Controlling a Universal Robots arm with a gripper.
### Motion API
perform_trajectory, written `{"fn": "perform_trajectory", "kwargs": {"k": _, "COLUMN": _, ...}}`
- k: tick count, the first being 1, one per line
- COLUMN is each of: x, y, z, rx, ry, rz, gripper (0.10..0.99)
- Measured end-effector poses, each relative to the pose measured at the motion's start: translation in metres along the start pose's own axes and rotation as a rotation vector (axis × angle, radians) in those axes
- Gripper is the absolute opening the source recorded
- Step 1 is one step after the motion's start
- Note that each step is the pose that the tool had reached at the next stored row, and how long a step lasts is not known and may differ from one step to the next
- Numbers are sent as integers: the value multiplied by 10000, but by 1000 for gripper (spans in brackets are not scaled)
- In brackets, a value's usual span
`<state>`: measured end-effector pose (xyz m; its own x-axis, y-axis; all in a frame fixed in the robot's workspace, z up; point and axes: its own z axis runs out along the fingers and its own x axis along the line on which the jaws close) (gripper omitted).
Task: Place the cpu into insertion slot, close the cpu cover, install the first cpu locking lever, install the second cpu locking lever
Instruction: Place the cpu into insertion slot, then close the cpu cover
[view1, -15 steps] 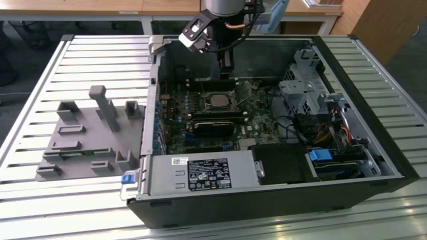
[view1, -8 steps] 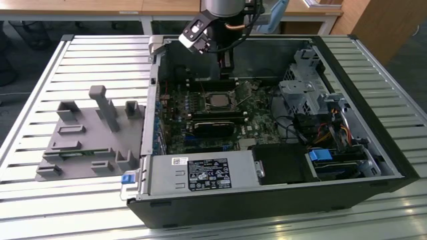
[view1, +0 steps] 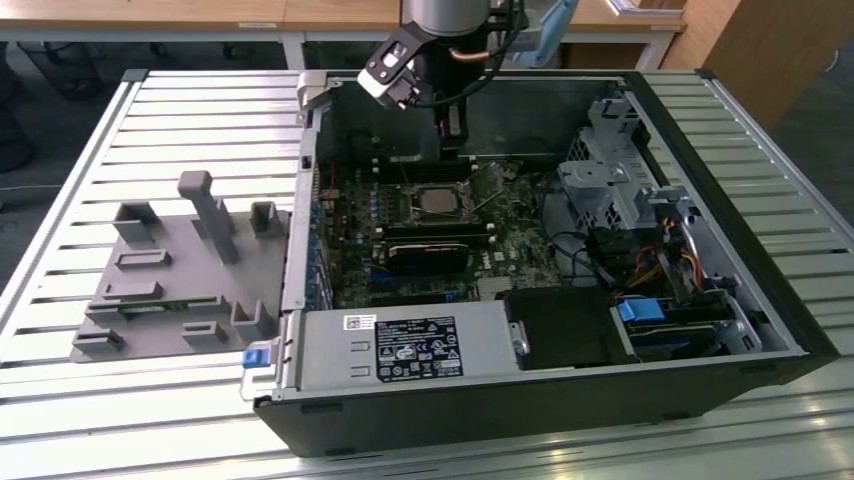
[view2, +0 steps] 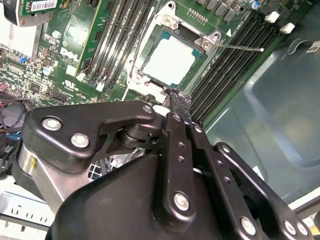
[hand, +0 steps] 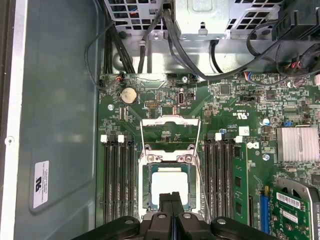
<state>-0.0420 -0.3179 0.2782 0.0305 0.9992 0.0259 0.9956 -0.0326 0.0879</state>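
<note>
The cpu, a pale square chip, lies in the insertion slot on the green board; it also appears in the second wrist view and the exterior view. The cpu cover, a silver frame with a window, stands swung open past the slot's far side. A thin wire locking lever sticks out free beside the slot. My gripper is shut and holds nothing, with its tips in the air above the board. In the exterior view the gripper hangs above the socket, at the back of the case.
Black memory slots flank the socket on both sides. A finned heat sink and cable bundles lie farther out. The case holds a power supply and a drive cage. A grey fixture sits at the exterior view's left.
</note>
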Motion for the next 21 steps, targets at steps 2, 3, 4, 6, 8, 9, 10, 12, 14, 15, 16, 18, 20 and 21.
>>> {"fn": "perform_trajectory", "kwargs": {"k": 2, "x": 0, "y": 0, "z": 3, "rx": 1, "ry": 0, "rz": 0, "gripper": 106}}
{"fn": "perform_trajectory", "kwargs": {"k": 3, "x": 0, "y": -1, "z": 5, "rx": 0, "ry": 0, "rz": 0, "gripper": 106}}
{"fn": "perform_trajectory", "kwargs": {"k": 4, "x": 0, "y": -1, "z": 7, "rx": 0, "ry": 0, "rz": 0, "gripper": 106}}
{"fn": "perform_trajectory", "kwargs": {"k": 6, "x": 0, "y": -1, "z": 15, "rx": 0, "ry": 0, "rz": 0, "gripper": 106}}
{"fn": "perform_trajectory", "kwargs": {"k": 8, "x": -1, "y": -2, "z": 18, "rx": 1, "ry": -1, "rz": 0, "gripper": 106}}
{"fn": "perform_trajectory", "kwargs": {"k": 9, "x": -1, "y": -2, "z": 20, "rx": 0, "ry": 0, "rz": 0, "gripper": 106}}
{"fn": "perform_trajectory", "kwargs": {"k": 10, "x": -1, "y": -2, "z": 22, "rx": 1, "ry": 0, "rz": 0, "gripper": 106}}
{"fn": "perform_trajectory", "kwargs": {"k": 12, "x": -1, "y": -2, "z": 26, "rx": 0, "ry": 0, "rz": 0, "gripper": 106}}
{"fn": "perform_trajectory", "kwargs": {"k": 14, "x": -1, "y": -3, "z": 30, "rx": 0, "ry": 0, "rz": 0, "gripper": 106}}
{"fn": "perform_trajectory", "kwargs": {"k": 15, "x": -1, "y": -3, "z": 31, "rx": 0, "ry": 0, "rz": 0, "gripper": 106}}
{"fn": "perform_trajectory", "kwargs": {"k": 16, "x": -1, "y": -3, "z": 33, "rx": 0, "ry": 0, "rz": 0, "gripper": 106}}
{"fn": "perform_trajectory", "kwargs": {"k": 18, "x": -1, "y": -3, "z": 37, "rx": 0, "ry": 0, "rz": 0, "gripper": 106}}
{"fn": "perform_trajectory", "kwargs": {"k": 20, "x": -1, "y": -4, "z": 41, "rx": 0, "ry": 0, "rz": 0, "gripper": 106}}
{"fn": "perform_trajectory", "kwargs": {"k": 21, "x": -1, "y": -4, "z": 43, "rx": 0, "ry": 0, "rz": 0, "gripper": 106}}
